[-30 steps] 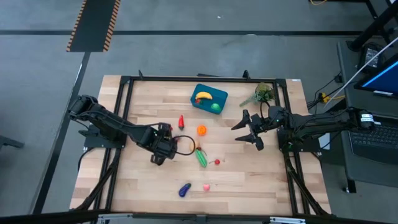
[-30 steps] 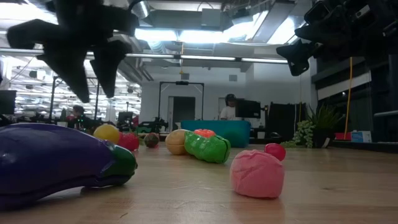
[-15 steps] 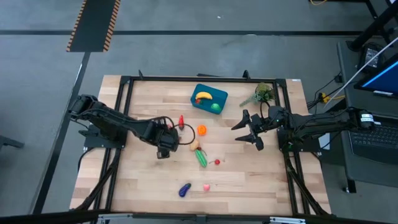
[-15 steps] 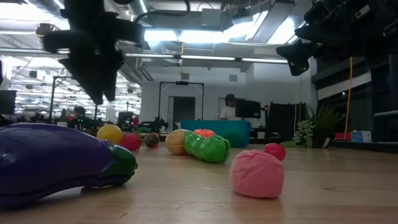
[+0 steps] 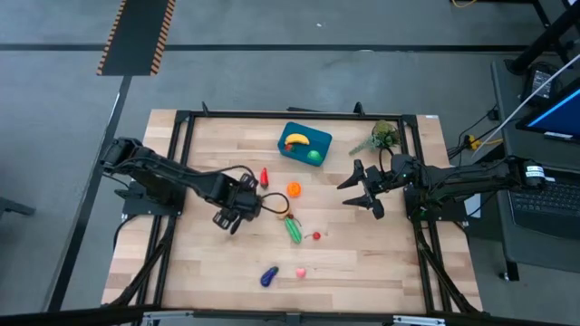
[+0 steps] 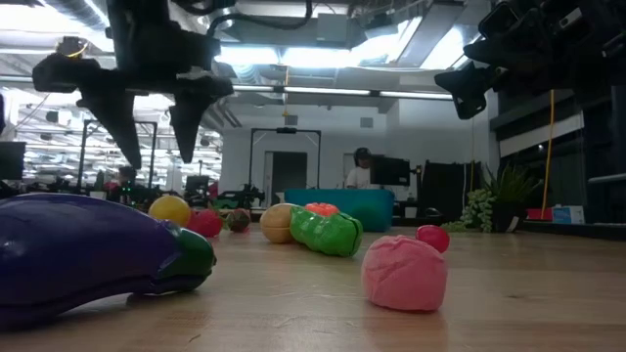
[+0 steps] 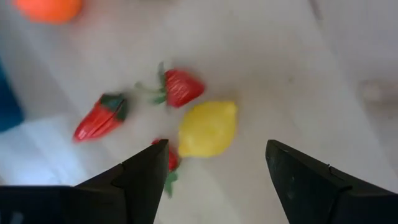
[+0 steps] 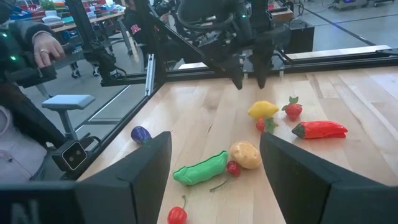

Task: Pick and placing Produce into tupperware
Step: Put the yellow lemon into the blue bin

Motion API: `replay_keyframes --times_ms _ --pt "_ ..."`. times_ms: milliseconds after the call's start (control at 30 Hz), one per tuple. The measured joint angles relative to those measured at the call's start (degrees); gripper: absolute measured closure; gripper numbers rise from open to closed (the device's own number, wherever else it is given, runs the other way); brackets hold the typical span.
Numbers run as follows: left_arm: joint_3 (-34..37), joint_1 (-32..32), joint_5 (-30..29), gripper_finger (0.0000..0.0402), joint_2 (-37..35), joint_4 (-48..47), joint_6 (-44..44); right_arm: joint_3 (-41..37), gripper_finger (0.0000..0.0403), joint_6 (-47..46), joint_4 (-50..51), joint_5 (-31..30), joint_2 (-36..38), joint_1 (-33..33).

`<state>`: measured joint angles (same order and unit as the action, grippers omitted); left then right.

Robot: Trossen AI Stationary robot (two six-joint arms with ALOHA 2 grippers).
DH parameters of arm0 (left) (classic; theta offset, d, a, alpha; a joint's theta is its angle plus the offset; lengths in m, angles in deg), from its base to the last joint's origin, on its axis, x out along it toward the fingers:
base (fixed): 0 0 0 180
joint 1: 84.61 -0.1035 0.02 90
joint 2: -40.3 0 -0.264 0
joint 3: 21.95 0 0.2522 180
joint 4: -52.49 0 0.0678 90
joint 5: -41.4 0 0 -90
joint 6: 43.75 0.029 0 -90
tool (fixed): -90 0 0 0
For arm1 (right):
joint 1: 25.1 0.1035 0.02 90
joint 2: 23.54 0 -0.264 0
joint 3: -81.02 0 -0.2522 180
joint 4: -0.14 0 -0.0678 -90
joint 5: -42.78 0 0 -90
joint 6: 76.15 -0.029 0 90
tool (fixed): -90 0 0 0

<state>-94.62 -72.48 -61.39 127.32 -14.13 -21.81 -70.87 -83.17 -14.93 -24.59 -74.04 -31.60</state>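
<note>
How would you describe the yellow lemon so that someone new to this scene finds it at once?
Start at the left gripper, open above the left part of the wooden table. The lemon lies on the wood right under it, with a strawberry and a red pepper beside it. It is the only yellow piece there; the rest are red.
</note>
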Motion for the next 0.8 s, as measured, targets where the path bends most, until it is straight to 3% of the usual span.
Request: replay_keyframes --times_ms 100,367,800 --pt "2.17 -1.04 2.22 0.0138 0.73 1.39 5.89 0.00 0.0155 0.00 0.06 0.00 0.00 0.00" --pt "4.78 -2.50 -4.83 0.0138 2.20 2.27 15.50 -0.02 0.0155 0.02 0.39 0.02 -0.02 -0.02" --pt "4.91 -6.35 1.46 0.0138 2.23 7.06 22.09 -0.02 0.0155 0.20 0.76 0.02 0.00 0.00"
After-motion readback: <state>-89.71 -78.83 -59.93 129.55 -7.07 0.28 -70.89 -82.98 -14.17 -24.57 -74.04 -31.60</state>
